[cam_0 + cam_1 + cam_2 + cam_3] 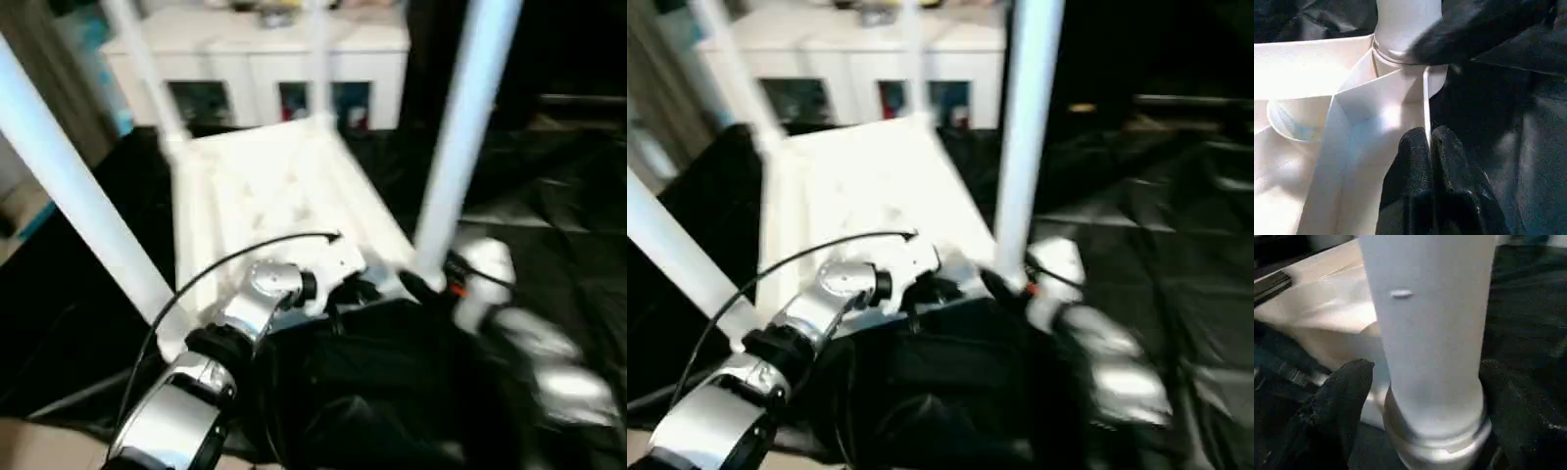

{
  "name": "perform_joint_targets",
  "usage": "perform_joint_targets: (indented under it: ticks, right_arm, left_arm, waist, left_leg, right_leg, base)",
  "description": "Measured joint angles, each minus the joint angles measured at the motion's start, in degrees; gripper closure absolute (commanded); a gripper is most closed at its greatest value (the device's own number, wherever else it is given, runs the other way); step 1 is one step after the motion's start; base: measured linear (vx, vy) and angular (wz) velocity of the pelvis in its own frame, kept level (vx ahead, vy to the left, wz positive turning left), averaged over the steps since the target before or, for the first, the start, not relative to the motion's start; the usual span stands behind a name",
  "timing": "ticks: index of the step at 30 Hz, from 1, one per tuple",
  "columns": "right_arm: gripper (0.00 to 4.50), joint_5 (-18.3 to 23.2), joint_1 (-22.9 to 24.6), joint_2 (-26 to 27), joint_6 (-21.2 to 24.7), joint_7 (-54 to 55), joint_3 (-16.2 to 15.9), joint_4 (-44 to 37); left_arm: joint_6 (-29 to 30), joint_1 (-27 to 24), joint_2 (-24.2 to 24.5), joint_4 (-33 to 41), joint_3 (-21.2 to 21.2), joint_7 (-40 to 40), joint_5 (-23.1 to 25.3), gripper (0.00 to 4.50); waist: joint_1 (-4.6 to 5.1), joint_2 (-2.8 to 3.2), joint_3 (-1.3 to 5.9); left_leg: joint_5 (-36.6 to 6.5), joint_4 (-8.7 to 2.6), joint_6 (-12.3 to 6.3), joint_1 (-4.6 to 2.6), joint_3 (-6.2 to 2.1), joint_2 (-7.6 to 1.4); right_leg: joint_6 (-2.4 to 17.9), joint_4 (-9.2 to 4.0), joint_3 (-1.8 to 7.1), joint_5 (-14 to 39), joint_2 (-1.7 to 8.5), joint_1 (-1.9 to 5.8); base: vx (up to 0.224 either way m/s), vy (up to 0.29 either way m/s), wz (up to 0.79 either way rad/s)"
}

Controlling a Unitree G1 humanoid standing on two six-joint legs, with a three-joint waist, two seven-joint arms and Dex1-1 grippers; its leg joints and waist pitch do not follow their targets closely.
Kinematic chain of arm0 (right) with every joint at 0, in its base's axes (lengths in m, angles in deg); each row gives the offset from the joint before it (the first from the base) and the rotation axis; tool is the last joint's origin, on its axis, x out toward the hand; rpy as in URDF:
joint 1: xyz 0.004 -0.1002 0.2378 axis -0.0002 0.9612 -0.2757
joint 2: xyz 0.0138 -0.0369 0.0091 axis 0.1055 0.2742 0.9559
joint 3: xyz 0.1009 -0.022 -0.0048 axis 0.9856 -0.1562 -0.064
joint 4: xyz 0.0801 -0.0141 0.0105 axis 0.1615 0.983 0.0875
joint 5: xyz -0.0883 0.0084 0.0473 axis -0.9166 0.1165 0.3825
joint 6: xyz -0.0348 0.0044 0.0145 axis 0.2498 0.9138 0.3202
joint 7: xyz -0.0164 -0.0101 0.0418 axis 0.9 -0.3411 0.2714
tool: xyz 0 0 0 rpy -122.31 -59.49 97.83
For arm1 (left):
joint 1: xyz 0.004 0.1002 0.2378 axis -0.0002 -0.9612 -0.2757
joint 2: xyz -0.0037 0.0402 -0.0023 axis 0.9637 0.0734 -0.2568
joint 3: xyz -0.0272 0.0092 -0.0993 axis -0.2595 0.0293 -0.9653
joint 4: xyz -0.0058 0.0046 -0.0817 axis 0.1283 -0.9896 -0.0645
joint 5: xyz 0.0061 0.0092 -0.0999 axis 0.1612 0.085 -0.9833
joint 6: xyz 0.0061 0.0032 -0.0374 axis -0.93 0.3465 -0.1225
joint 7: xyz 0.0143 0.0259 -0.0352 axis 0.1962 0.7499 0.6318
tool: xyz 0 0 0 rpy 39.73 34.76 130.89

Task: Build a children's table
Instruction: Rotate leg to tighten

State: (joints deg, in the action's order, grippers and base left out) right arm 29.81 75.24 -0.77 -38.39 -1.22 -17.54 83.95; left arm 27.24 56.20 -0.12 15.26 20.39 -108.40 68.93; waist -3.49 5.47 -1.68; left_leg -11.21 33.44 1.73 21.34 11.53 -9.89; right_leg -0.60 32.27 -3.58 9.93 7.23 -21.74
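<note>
Children's table (279,186) lay upside down on the black-covered work table (558,235), legs up. Left gripper (1430,147) pinched its rim wall, fingers together. Right gripper (1420,396) straddled the near-right leg (1427,333), fingers apart, beside its socket.

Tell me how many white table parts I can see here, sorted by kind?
Table top, lying upside down: 1
Legs standing up from its corners: 4, near left, near right, far left, far right
Total: 5 white parts
</note>
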Motion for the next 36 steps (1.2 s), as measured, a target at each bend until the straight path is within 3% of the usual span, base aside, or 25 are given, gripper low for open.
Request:
perform_joint_targets:
  ticks: [7,14,20,22,23,27,32,34,36]
  right_arm:
    - [0.75,4.82,3.78,-8.05,3.70,-11.39,2.10,-6.17]
    - [0.75,9.90,6.73,-11.92,7.99,-17.63,2.00,-11.87]
    - [0.75,12.39,6.84,-11.67,11.20,-19.15,1.85,-15.25]
    - [0.75,12.64,6.81,-11.18,11.98,-19.07,0.43,-16.06]
    - [0.73,12.67,6.81,-10.77,12.36,-19.09,-0.53,-16.66]
    - [0.71,11.76,6.21,-7.60,12.36,-17.33,-3.69,-16.96]
    - [0.71,8.02,1.68,-0.67,9.48,-9.87,-4.74,-11.92]
    - [0.71,7.03,0.70,1.15,8.58,-6.59,-4.86,-9.79]
    - [0.71,6.87,0.19,2.04,8.34,-5.62,-5.56,-9.65]
  left_arm:
    - [-1.97,-0.04,1.06,0.70,0.13,-1.82,-0.02,4.50]
    - [-2.11,-2.16,1.90,3.25,0.03,-3.78,-0.85,4.50]
    - [-2.10,-3.45,2.36,5.26,0.07,-5.06,-1.30,4.50]
    - [-1.82,-4.28,2.42,6.13,-0.41,-5.24,-2.45,4.50]
    - [-1.28,-4.30,2.49,6.48,-0.45,-5.55,-2.67,4.22]
    - [1.99,-4.79,3.23,11.49,-2.61,-6.88,-6.70,3.88]
    - [10.55,-7.87,5.66,21.33,-4.13,-6.94,-9.10,3.49]
    - [16.52,-11.19,8.05,26.70,-4.57,-6.49,-9.57,3.48]
    - [21.55,-15.60,10.68,32.84,-5.84,-5.19,-10.06,3.14]
  waist:
    - [-0.35,0.14,0.08]
    - [-1.13,0.07,0.02]
    - [-1.53,0.14,0.07]
    - [-1.54,0.10,0.04]
    - [-1.55,0.10,0.04]
    - [-1.79,0.06,0.06]
    - [-1.25,-0.14,-0.02]
    - [-1.49,-0.26,-0.11]
    - [-1.53,-0.51,-0.20]
  left_leg:
    - [0.21,0.35,-0.39,0.75,-0.03,-0.13]
    - [0.21,0.63,-0.40,1.04,-0.02,-0.16]
    - [0.21,0.60,-0.39,1.02,-0.02,-0.17]
    - [0.22,0.60,-0.39,1.08,-0.02,-0.17]
    - [0.22,0.60,-0.39,1.14,-0.02,-0.18]
    - [0.23,0.67,-0.41,1.37,-0.03,-0.22]
    - [0.22,0.82,-0.40,1.43,-0.03,-0.23]
    - [0.22,0.84,-0.38,1.43,-0.03,-0.23]
    - [0.22,0.85,-0.37,1.41,-0.04,-0.25]
  right_leg:
    - [-0.38,0.34,-0.15,0.24,0.02,-0.57]
    - [-0.47,0.86,-0.06,0.31,0.04,-1.07]
    - [-0.54,0.88,-0.06,0.35,0.04,-1.11]
    - [-0.59,0.88,-0.06,0.38,0.04,-1.16]
    - [-0.59,0.88,-0.07,0.38,0.03,-1.22]
    - [-0.61,0.95,-0.12,0.39,0.03,-1.41]
    - [-0.59,0.99,-0.08,0.38,0.03,-1.42]
    - [-0.60,1.03,-0.08,0.38,0.03,-1.42]
    - [-0.60,1.10,-0.09,0.39,0.03,-1.42]
  base:
    - [0.008,-0.001,0.01]
    - [0.000,0.000,0.00]
    - [0.000,0.000,0.00]
    - [0.000,0.000,0.00]
    - [0.000,0.000,0.00]
    - [0.000,0.000,0.00]
    - [0.000,0.000,0.00]
    - [0.000,0.000,0.00]
    - [0.000,0.000,0.00]
